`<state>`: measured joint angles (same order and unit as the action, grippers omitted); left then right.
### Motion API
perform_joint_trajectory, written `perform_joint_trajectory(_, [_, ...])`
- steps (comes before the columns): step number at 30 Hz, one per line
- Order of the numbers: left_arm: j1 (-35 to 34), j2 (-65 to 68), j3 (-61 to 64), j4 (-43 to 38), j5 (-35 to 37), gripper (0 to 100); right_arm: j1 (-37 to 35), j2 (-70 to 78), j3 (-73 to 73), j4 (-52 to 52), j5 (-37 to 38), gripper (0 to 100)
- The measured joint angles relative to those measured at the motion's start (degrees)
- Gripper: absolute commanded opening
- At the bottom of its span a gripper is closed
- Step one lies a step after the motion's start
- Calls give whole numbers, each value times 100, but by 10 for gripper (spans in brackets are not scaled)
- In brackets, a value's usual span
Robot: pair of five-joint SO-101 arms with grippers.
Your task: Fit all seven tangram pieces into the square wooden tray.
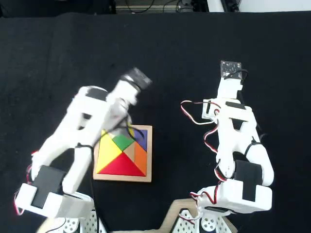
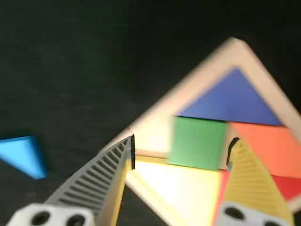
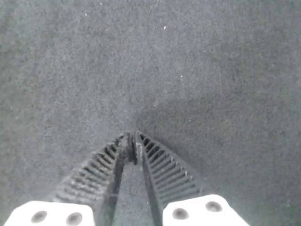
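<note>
The square wooden tray (image 1: 148, 154) lies on the black cloth, partly under my left arm (image 1: 97, 111). In it I see a yellow triangle (image 1: 108, 151), a red triangle (image 1: 122, 166), an orange piece (image 1: 140, 156), a green square (image 1: 123, 141) and a dark blue triangle (image 1: 141, 136). My left gripper (image 2: 182, 147) is open just above the tray (image 2: 207, 70), its tips either side of the green square (image 2: 197, 141). Bare wood (image 2: 150, 134) shows beside that square. A light blue triangle (image 2: 21, 155) lies on the cloth outside the tray. My right gripper (image 3: 130, 141) is shut, empty, over bare cloth.
My right arm (image 1: 235, 121) stands to the right of the tray, apart from it. Black cloth (image 1: 184, 53) covers the table all round. The arm bases and a wooden board (image 1: 170, 216) sit at the front edge.
</note>
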<state>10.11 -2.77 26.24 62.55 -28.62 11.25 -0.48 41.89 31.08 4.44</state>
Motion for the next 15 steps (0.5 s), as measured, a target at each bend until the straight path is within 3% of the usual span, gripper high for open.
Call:
perform_joint_trajectory(5, [-853, 0, -105, -193, -431, 321, 0, 0, 0, 0, 0, 11])
perform_joint_trajectory(10, [-1697, -35, -18, -1002, -1152, 321, 0, 0, 0, 0, 0, 11])
perform_joint_trajectory(13, [-2075, -35, -246, -914, -1679, 321, -35, 0, 0, 0, 0, 11])
perform_joint_trajectory(15, [-2198, -35, -422, -651, -1609, 321, -105, 0, 0, 0, 0, 11])
